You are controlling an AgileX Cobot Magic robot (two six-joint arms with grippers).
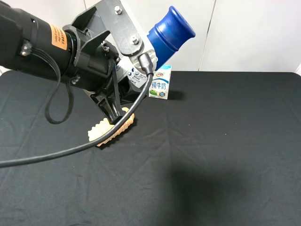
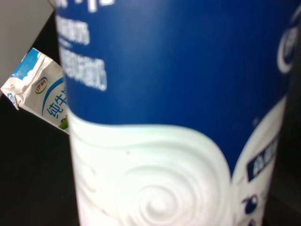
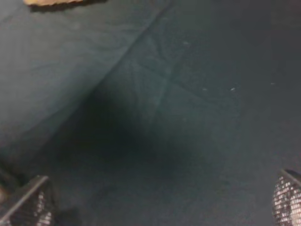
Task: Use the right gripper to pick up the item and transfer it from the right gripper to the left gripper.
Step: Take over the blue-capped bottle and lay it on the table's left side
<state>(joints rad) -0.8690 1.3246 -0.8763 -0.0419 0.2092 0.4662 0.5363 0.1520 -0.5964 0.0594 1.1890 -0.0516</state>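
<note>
The item, a white bottle with a dark-blue cap [image 1: 170, 34], hangs tilted high above the table's back left, cap pointing up and to the right. My left gripper [image 1: 126, 81], on the orange-stickered arm, is shut on its body. In the left wrist view the item [image 2: 174, 117] fills the picture, blue band above white. The right gripper [image 3: 157, 202] stands open over bare black cloth, with only its two fingertips [image 3: 28, 207] showing and nothing between them. It is out of the exterior high view.
A small milk carton [image 1: 160, 82] stands at the back of the black-clothed table [image 1: 211, 141], also seen in the left wrist view as the carton [image 2: 40, 92]. A tan ridged bread roll [image 1: 113, 127] lies under the left arm. A cable loops across the left.
</note>
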